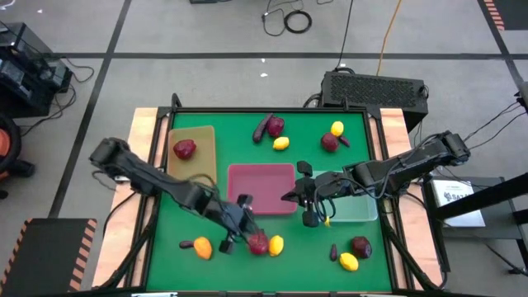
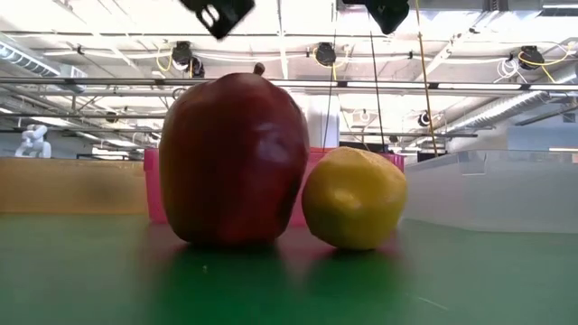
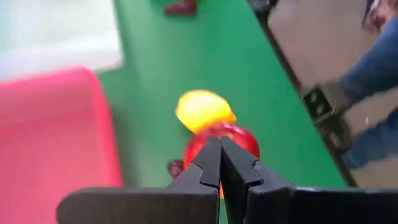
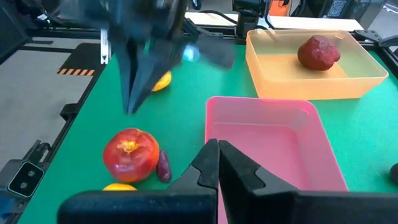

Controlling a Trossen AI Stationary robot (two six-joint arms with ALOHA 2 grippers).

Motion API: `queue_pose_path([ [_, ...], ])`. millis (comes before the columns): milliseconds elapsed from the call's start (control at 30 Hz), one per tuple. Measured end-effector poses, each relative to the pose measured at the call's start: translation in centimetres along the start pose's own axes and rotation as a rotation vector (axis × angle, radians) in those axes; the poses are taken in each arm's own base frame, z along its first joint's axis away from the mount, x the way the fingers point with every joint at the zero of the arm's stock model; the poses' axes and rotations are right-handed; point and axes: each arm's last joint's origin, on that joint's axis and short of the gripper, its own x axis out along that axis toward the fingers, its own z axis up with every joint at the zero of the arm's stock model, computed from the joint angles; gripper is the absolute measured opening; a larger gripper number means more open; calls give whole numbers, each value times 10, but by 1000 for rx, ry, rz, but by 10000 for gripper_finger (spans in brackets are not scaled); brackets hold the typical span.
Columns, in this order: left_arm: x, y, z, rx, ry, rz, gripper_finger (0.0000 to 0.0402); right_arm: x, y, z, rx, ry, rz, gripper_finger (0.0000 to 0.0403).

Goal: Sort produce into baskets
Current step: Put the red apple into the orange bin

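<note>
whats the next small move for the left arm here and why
Probably open the fingers and lower onto the red apple. The left gripper hangs close beside it with fingers pressed together and nothing held. The apple sits on the green mat touching a lemon, outside every tray, while the tan tray already holds one red fruit, so it likely goes there.

From the right wrist, the left claw (image 4: 146, 56) is a dark blur; a lemon (image 4: 119, 186) under the apple (image 4: 130, 153) is mostly hidden.
</note>
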Motion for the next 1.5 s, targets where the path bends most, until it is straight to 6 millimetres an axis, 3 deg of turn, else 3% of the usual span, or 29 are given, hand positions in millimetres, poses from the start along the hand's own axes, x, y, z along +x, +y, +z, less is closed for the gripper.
queue_pose_path([
  [133, -54, 13, 10, -58, -90, 52, 1, 0, -1, 0, 2, -1, -3, 0],
  [267, -104, 27, 8, -114, -148, 193, 1, 1, -4, 1, 8, -4, -13, 0],
  [367, -124, 29, 6, -125, -175, 241, 1, 1, -7, 2, 14, -11, -20, 0],
  [433, -125, 29, 5, -123, -168, 231, 1, 1, -8, 2, 16, -11, -22, 0],
  [600, -98, 21, 1, -100, -90, 131, 0, 1, -8, 3, 16, -14, -21, 0],
  [933, 1, -7, -9, 14, 57, -85, 0, 1, -8, 2, 16, -8, -19, 0],
  [1100, 37, -16, -16, 44, 63, -123, 0, 1, -8, 1, 64, -2, -18, 0],
  [1267, 56, -20, -14, 63, -8, -143, 14, 1, -7, 0, 67, 8, -9, 0],
  [1500, 57, -16, -12, 66, -42, -37, 58, 0, -2, -4, 54, 52, 22, 0],
])
